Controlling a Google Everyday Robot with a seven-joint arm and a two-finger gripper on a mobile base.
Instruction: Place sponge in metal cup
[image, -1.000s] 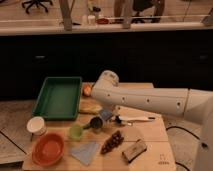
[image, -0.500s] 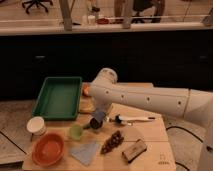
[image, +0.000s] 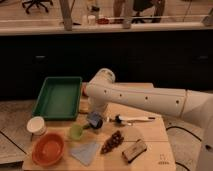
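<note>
**Sponge at the metal cup**

My tool hangs low over the tabletop, just right of the lime-green cup; I cannot tell whether it grips. The blue-grey sponge sits at its tip, against the metal cup.

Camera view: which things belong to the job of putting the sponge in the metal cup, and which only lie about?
For the job: blue-grey rectangular soft sponge; small dark grey metal cup; the claw, low over that cup.

Lying about: green plastic tray; white round bowl; orange round bowl; lime-green plastic cup; flat pale blue cloth; dark lumpy cluster; tan-and-black block; white-handled tool.
</note>
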